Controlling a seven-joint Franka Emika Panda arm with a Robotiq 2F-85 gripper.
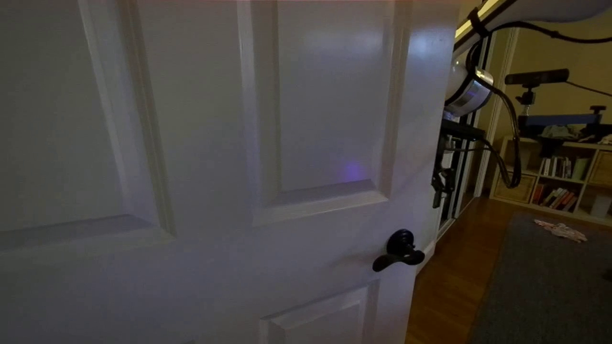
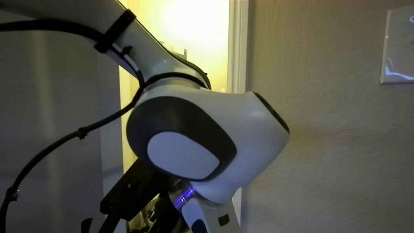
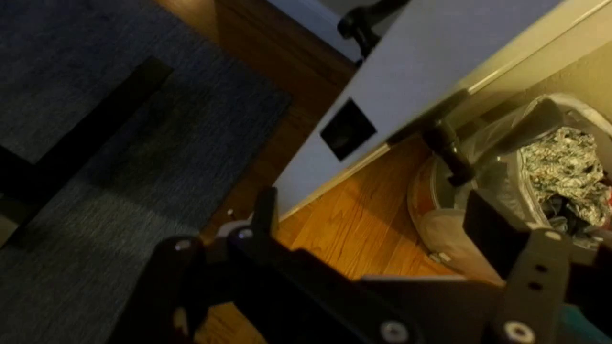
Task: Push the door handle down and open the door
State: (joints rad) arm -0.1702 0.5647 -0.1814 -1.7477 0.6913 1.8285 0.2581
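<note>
The white panelled door (image 1: 325,119) stands ajar, and its edge (image 3: 416,62) with a dark square latch plate shows in the wrist view. The dark lever handle (image 1: 399,253) is on the door face in an exterior view. In the wrist view, dark lever parts show on both sides of the edge, the handle (image 3: 358,31) at the top and another at the right. My gripper (image 3: 377,217) is open and empty, its left fingertip close to the door edge; contact cannot be told. In an exterior view the gripper (image 1: 443,186) is partly hidden behind the door, apart from the near handle.
A lined bin (image 3: 430,239) with crumpled foil stands on the wooden floor beyond the door edge. A rug (image 3: 143,143) lies on the near side. The door frame (image 2: 237,48) and wall (image 2: 323,129) are beside the arm. A bookshelf (image 1: 590,167) stands at the back.
</note>
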